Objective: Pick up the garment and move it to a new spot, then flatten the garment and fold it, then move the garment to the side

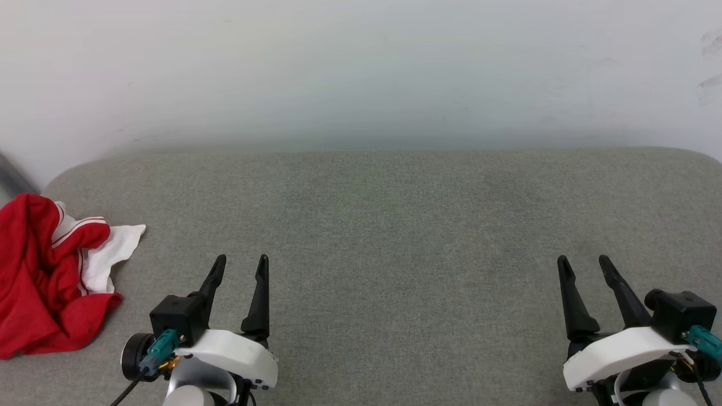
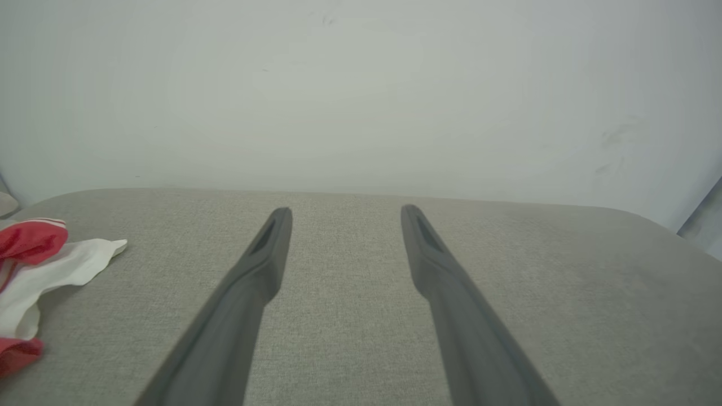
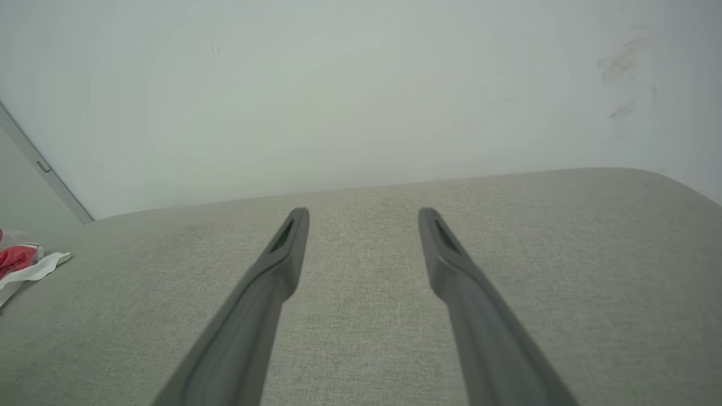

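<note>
- The pale wall (image 1: 361, 67) rises behind everything, with a few faint scuff marks (image 1: 708, 84) near its right end.
- The grey fabric surface (image 1: 395, 225) butts against the foot of the wall. Its far corners are rounded.
- The shirt (image 1: 39, 282) lies crumpled at the far left edge of the surface, nearer the front than the wall. It is mostly red, and a white sleeve end with red striped trim spills out toward the middle. No gripper touches it. It is to the left of the left gripper, with bare fabric between them.
- In the left wrist view the shirt (image 2: 34, 265) sits at the left border, well clear of the fingers. In the right wrist view it (image 3: 22, 262) is a small red and white patch far to the left.
- The left arm comes in at the lower left, showing a white wrist shell (image 1: 231, 352), a black camera block and a teal plug. It sits low over the front of the surface.
- The right arm mirrors it at the lower right, with its white wrist shell (image 1: 617, 349) at about the same height.
- The left gripper (image 1: 241, 260) points up toward the wall with its fingers spread apart and nothing between them, as its own view confirms (image 2: 345, 211).
- The right gripper (image 1: 584, 260) also points toward the wall, fingers apart and empty (image 3: 364, 211).
</note>
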